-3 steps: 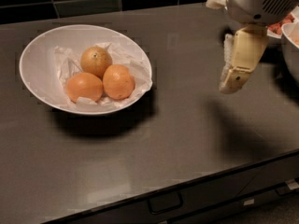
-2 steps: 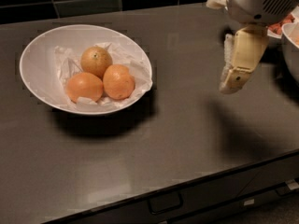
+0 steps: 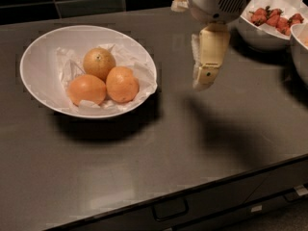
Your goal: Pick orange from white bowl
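The white bowl (image 3: 36, 66) sits on the left of the dark counter, lined with crumpled white paper. At its back lies the orange (image 3: 99, 63), dull brownish-yellow with a small dark dot. Two brighter, smoother orange fruits (image 3: 86, 89) (image 3: 122, 84) rest in front of it and touch it. My gripper (image 3: 201, 83) hangs from the top of the view, pointing down over bare counter to the right of the bowl, about a hand's width from its rim. It holds nothing.
A second white bowl with red strawberries (image 3: 272, 19) stands at the back right. Part of another bowl (image 3: 301, 49) shows at the right edge. The counter's front edge runs along the bottom, with drawer handles (image 3: 168, 208) below it.
My gripper has moved left, closer to the white bowl, uncovering the strawberry bowl behind it. The fruits have not moved.
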